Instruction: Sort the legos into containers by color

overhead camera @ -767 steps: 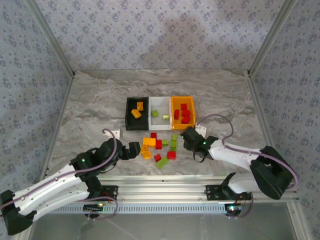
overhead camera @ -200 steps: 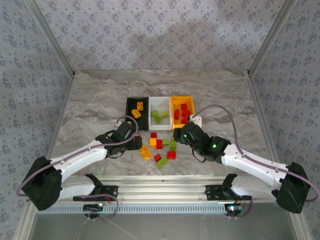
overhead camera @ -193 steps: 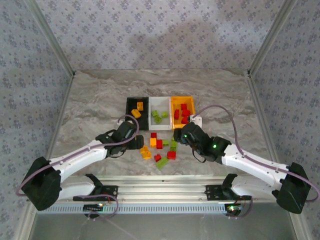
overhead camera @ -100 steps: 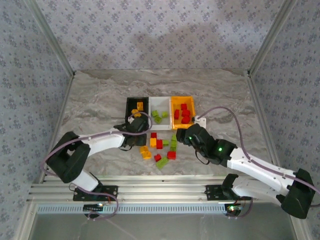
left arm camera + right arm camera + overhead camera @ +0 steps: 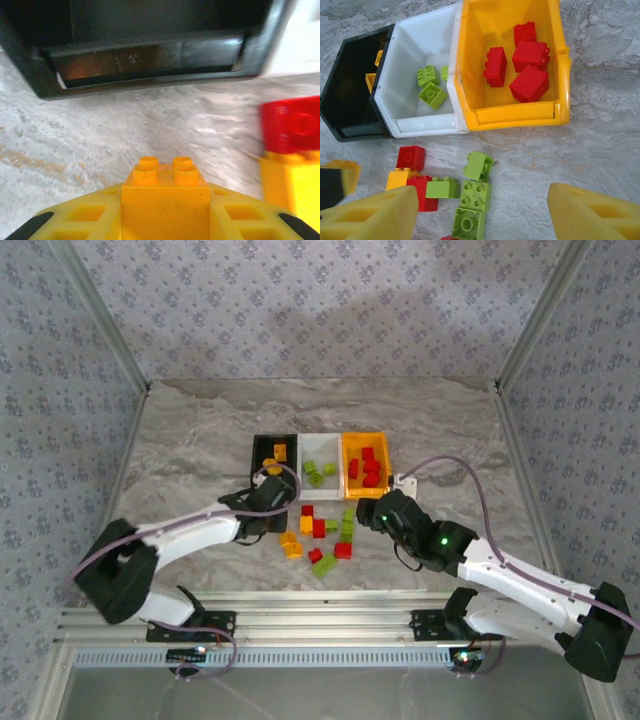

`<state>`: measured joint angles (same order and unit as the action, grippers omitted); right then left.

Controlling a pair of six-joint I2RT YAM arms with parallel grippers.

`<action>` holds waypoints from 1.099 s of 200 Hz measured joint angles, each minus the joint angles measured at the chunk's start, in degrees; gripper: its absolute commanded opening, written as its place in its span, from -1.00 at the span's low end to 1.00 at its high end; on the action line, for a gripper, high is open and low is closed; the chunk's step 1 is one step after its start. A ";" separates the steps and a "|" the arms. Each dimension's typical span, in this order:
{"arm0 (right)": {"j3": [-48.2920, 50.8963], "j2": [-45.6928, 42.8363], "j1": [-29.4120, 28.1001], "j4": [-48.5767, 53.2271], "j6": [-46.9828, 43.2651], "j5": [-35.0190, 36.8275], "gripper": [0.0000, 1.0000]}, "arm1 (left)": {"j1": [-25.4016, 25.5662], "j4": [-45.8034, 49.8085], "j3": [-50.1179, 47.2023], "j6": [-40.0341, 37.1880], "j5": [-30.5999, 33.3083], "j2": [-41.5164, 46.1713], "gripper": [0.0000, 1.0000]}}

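Left wrist view showed the left claw (image 5: 165, 217) clamped on an orange-yellow lego (image 5: 166, 186) just short of the black bin (image 5: 150, 55); from above that grip was indistinct. The right claw (image 5: 482, 220) stood apart over loose legos (image 5: 470, 192) on the tabletop (image 5: 600, 150).

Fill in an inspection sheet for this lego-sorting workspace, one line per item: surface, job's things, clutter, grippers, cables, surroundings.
Surface: grey marbled table, no spills seen.
Job's things: black bin holds orange-yellow legos; white bin holds green legos; orange-yellow bin holds red legos; loose legos of all three colours lie in front of the bins.
Clutter: nothing seen.
Grippers: left gripper shut on an orange-yellow brick just in front of the black bin; right gripper open above the loose legos.
Cables: a cable runs along each arm, looping free near the wrist.
Surroundings: patterned walls, metal frame posts, rail at the near edge.
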<state>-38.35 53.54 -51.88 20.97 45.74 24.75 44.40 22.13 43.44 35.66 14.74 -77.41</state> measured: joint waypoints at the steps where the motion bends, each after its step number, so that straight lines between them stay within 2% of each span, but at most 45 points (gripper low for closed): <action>1: 0.00 0.00 0.00 0.00 0.00 0.00 0.42 | 0.02 0.04 0.00 0.04 0.00 0.31 -0.22; 21: 0.39 0.00 0.11 -0.11 0.26 -0.02 0.42 | -0.61 1.86 0.94 0.85 -0.50 7.34 -0.21; 38: 0.61 0.02 0.26 -0.17 0.48 -0.02 0.42 | -2.78 3.74 4.79 0.81 -0.66 7.98 -0.22; 65: 0.72 0.02 0.52 -0.02 1.16 -0.02 0.42 | -6.54 4.79 13.66 0.07 -0.59 1.62 -0.25; 105: 1.70 -0.50 1.16 0.59 1.95 -0.02 0.42 | -9.86 5.07 23.98 -1.88 -0.39 -13.16 -0.23; 118: 2.25 -0.90 1.18 0.74 2.32 -0.04 0.42 | -10.25 5.51 26.16 -2.43 -0.20 -17.29 -0.11; 138: 2.86 -1.42 1.29 0.90 2.60 -0.07 0.45 | -10.51 6.84 28.63 -3.04 -0.15 -20.98 0.27; 165: 2.91 -1.57 1.36 1.38 2.91 -0.09 0.46 | -10.67 7.96 30.45 -3.19 -0.37 -21.22 0.51; 191: 3.26 -1.60 1.40 1.18 2.95 -0.59 0.46 | -10.14 8.13 30.77 -3.02 -1.57 -17.35 0.65; 212: 4.39 -0.83 1.40 0.87 3.19 -1.53 0.47 | -8.00 7.32 29.73 -2.60 -3.04 -10.19 0.77; 220: 4.83 0.24 1.40 0.33 3.39 -2.01 0.49 | -6.67 6.45 28.37 -2.25 -3.76 -6.40 0.98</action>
<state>-33.52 53.78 -50.48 21.30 49.12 22.74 37.74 28.58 71.81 33.41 10.98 -83.81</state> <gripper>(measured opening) 0.736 0.882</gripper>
